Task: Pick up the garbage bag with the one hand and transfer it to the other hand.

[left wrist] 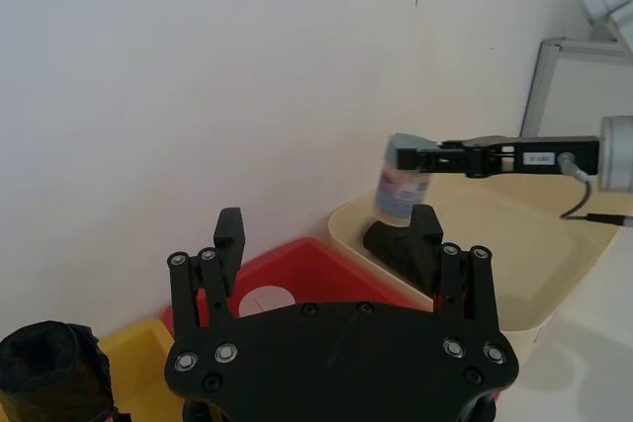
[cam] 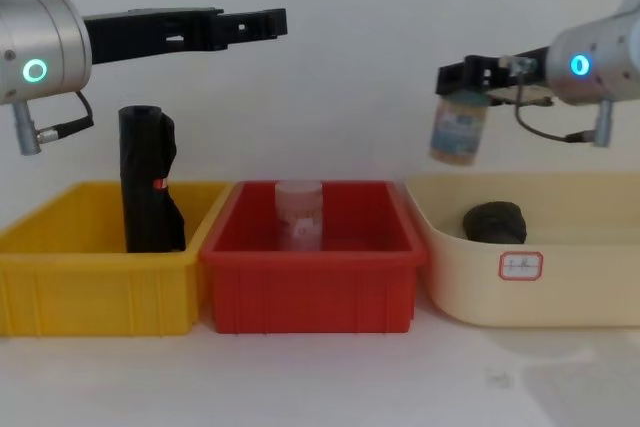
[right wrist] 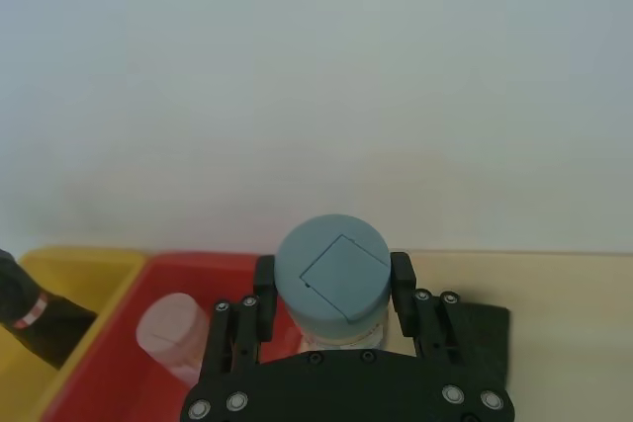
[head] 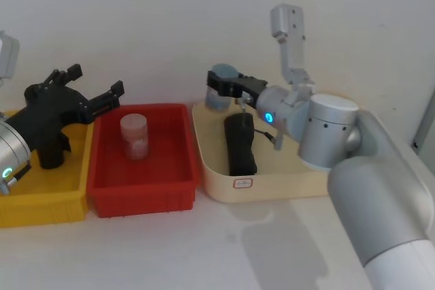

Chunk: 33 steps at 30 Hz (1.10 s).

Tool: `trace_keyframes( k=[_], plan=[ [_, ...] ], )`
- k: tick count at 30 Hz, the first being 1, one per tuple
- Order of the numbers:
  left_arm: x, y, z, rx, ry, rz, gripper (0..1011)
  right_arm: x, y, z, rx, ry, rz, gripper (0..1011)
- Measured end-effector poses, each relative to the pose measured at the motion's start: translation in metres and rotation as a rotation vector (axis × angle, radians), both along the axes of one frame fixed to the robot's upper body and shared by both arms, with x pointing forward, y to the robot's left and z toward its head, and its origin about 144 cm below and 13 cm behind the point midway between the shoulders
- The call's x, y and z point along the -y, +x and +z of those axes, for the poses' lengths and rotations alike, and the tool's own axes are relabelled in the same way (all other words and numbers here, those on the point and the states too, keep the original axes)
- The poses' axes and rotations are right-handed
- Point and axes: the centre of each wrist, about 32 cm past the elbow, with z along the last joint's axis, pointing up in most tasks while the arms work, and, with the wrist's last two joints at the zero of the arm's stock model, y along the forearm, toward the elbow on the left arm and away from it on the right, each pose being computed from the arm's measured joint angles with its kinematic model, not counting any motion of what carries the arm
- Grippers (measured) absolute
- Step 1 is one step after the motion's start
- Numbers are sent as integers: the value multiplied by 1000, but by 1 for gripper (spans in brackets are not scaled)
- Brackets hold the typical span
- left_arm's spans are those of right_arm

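A black thing w/o red mark lies on its side in the cream bin (head: 285, 185), along the bin's left part, untouched by either gripper; chest view shows its end (cam: 495, 221) low behind the bin's front wall, above the small white label on that wall. Right gripper (head: 228, 85), on the arm w/ the blue ring light, hangs above the cream bin's back-left corner, fingers clamped on a bottle (right wrist: 330, 280) w/ grey-blue cap and printed label, lifted clear of the bin; in chest view the bottle (cam: 458, 127) hangs tilted above the bin rim. Left gripper (head: 95, 87), on the arm w/ the green ring light, sits high over the yellow bin (head: 41, 205) pointing toward the red bin (head: 143, 185), fingers apart and holding nothing; left wrist view shows both fingers spread (left wrist: 331, 234). In the yellow bin the garbage bag, a black crinkled roll (cam: 148, 179) w/ a small red mark, stands upright. A translucent jar (head: 134, 136) stands upright in the red bin, which sits between the yellow and cream bins, all three side by side on the white table (head: 204, 249)
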Motion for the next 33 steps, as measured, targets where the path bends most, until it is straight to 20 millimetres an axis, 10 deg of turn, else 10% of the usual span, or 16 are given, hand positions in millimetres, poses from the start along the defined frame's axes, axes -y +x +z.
trace_keyframes(
  k=[8,21,33],
  plan=[
    [0,0,0,0,0,0,1001,20,-17,-6,-33,-4,15,678],
    [0,0,0,0,0,0,1001,26,-40,-25,-82,-25,78,1001],
    [0,0,0,0,0,0,1001,25,-45,-28,-10,-5,71,1000]
  ],
)
